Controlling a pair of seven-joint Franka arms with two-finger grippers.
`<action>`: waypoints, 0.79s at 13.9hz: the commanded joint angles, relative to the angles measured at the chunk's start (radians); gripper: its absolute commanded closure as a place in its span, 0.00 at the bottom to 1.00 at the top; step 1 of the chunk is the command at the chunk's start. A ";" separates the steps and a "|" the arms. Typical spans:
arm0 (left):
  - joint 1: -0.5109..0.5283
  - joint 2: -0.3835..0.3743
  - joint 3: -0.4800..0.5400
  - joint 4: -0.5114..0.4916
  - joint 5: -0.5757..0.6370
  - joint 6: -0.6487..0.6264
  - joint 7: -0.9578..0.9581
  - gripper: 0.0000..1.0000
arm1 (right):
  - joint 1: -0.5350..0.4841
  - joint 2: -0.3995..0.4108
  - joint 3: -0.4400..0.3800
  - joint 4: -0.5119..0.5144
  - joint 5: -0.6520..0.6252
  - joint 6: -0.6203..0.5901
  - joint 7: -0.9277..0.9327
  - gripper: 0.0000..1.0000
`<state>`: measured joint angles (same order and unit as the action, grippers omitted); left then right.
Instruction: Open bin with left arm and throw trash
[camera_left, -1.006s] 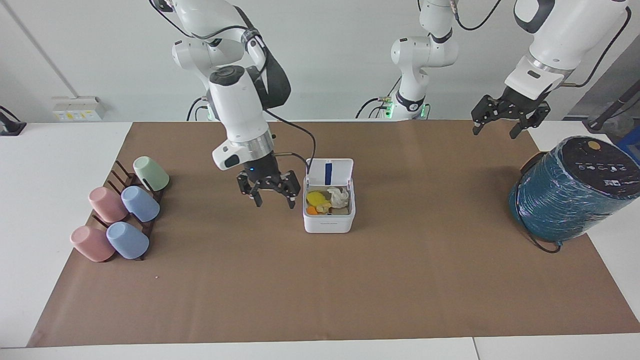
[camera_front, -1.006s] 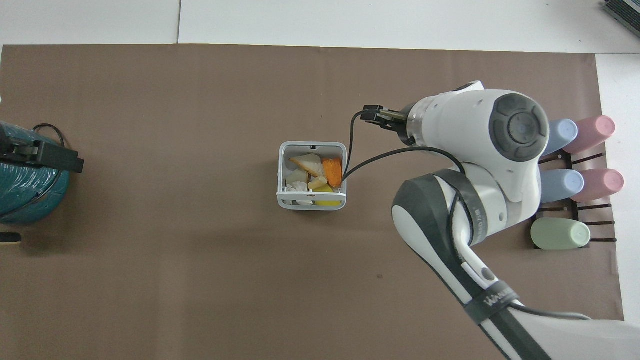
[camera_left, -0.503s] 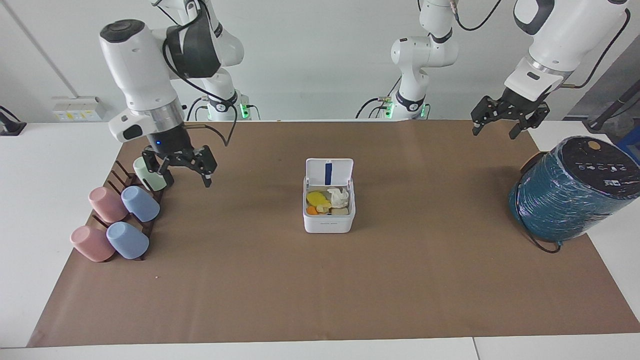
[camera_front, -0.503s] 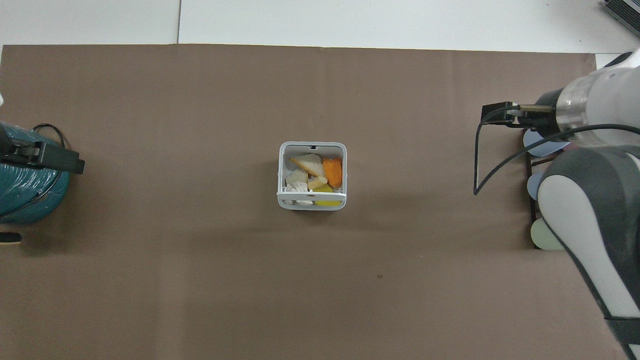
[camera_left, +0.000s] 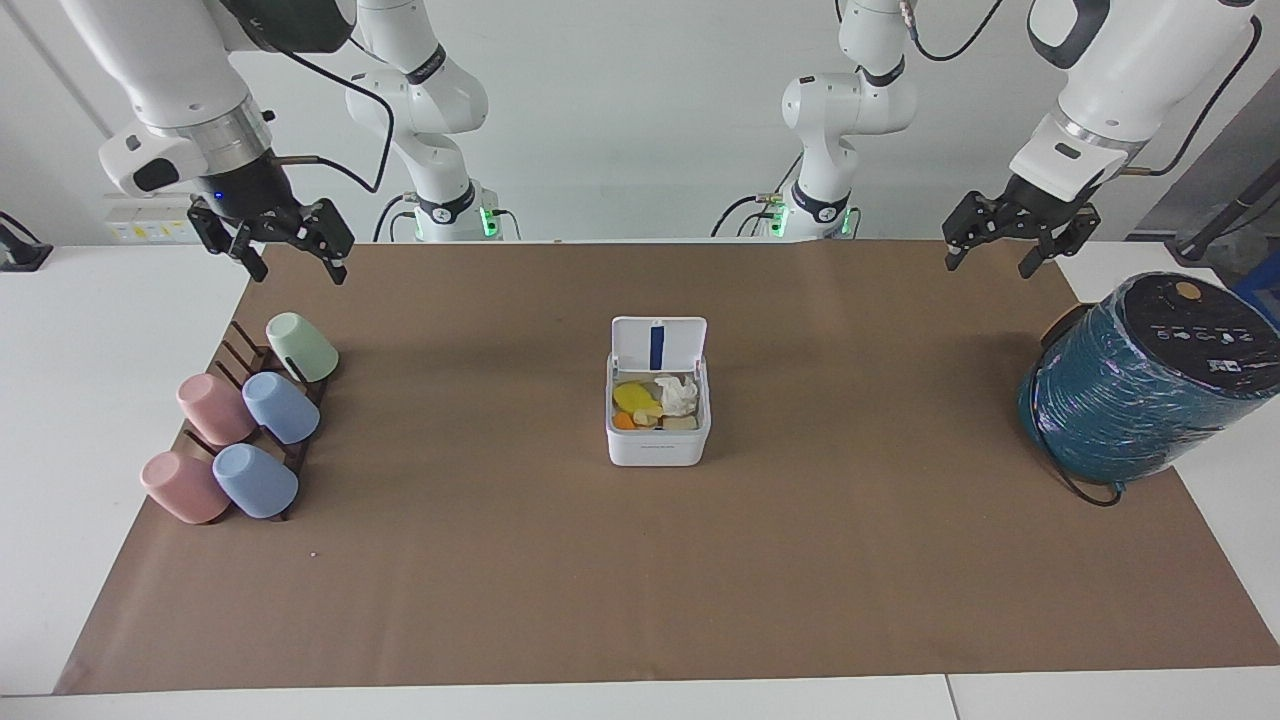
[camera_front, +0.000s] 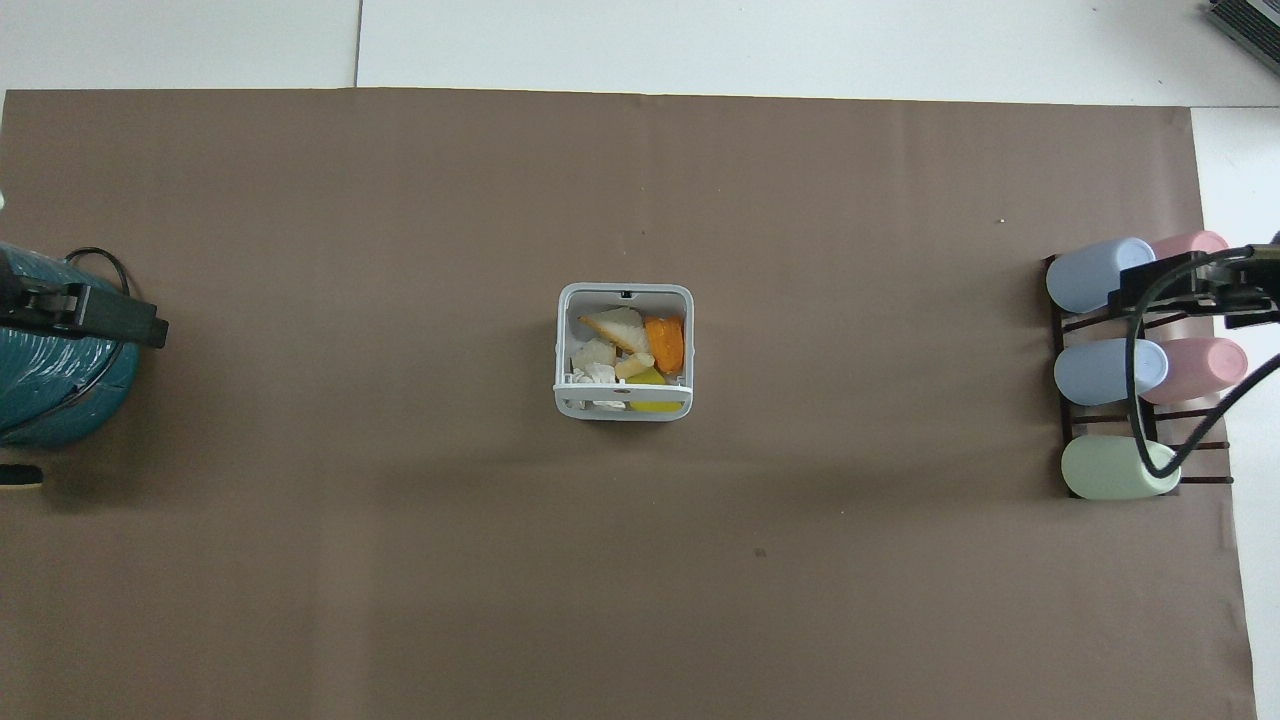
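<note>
The white bin (camera_left: 658, 448) stands mid-table with its lid (camera_left: 658, 345) hinged up, the blue strip showing. Trash lies inside: a crumpled white paper wad (camera_left: 680, 393), an orange piece (camera_front: 664, 342) and yellowish scraps (camera_left: 632, 397). The bin's rim (camera_front: 560, 350) also shows in the overhead view. My right gripper (camera_left: 293, 262) is open and empty, raised over the mat's edge at the right arm's end, above the cup rack. My left gripper (camera_left: 988, 260) is open and empty, and waits raised over the mat's edge at the left arm's end.
A dark rack (camera_left: 262, 352) with several pastel cups (camera_left: 282, 407) lies at the right arm's end. A big teal wrapped cylinder (camera_left: 1140, 385) with a black cable stands at the left arm's end. Brown mat (camera_left: 640, 580) covers the table.
My right arm has swung away from beside the bin toward its own end of the table and risen, gripper still open. The bin, the trash and the left arm have not moved.
</note>
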<state>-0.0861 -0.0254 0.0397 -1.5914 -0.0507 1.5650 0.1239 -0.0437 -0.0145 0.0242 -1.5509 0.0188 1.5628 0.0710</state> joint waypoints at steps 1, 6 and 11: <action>0.003 -0.027 -0.003 -0.025 0.022 0.003 -0.003 0.00 | -0.001 -0.015 0.010 -0.003 -0.023 -0.023 -0.020 0.00; 0.003 -0.028 -0.003 -0.015 0.045 0.000 -0.003 0.00 | 0.044 -0.021 -0.032 -0.014 -0.028 -0.029 -0.023 0.00; 0.005 -0.031 -0.003 -0.013 0.045 0.000 -0.003 0.00 | 0.076 -0.013 -0.053 0.006 -0.085 -0.049 -0.046 0.00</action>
<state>-0.0860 -0.0386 0.0404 -1.5911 -0.0257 1.5650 0.1239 0.0256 -0.0216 -0.0186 -1.5511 -0.0377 1.5402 0.0668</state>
